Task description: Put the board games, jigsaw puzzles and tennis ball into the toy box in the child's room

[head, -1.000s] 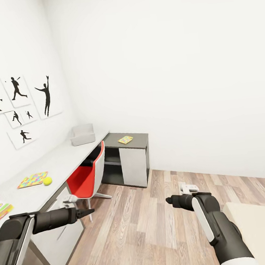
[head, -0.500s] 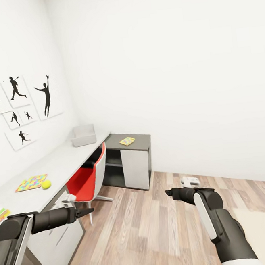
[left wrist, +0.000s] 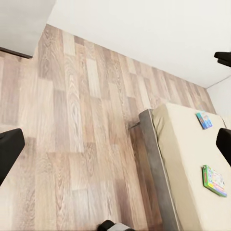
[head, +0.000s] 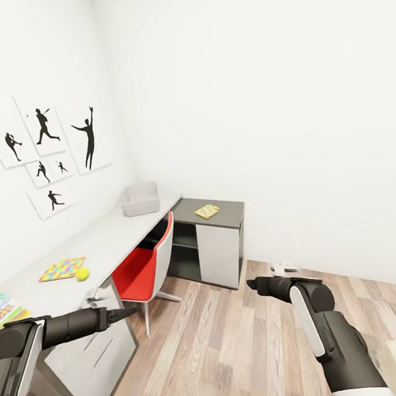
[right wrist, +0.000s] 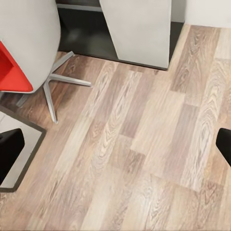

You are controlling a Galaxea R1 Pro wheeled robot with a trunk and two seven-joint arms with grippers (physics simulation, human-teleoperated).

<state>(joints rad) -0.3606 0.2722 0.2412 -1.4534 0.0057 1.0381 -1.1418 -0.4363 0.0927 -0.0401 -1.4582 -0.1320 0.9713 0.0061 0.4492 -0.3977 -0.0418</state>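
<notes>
From the head view, the long white surface (head: 105, 243) ran along the left wall, with the grey toy box (head: 141, 199) at its far end near the corner. Closer in lay a colourful jigsaw puzzle (head: 62, 268) with the tennis ball (head: 82, 273) touching or just beside its near corner. A second bright flat toy (head: 2, 306) lay at the near edge of the surface, cut off by the frame. Another flat colourful box (head: 207, 211) rested on the dark cabinet (head: 217, 244) beside the red chair (head: 145, 266). In the left wrist view, two board games (left wrist: 214, 180) lay apart on the beige bed (left wrist: 187, 168), above the wood floor (left wrist: 72, 134). The left gripper (head: 125, 313) and right gripper (head: 252, 284) hung over the floor, holding nothing; each wrist view showed its fingers wide apart at the frame edges, so both stood unclosed
</notes>
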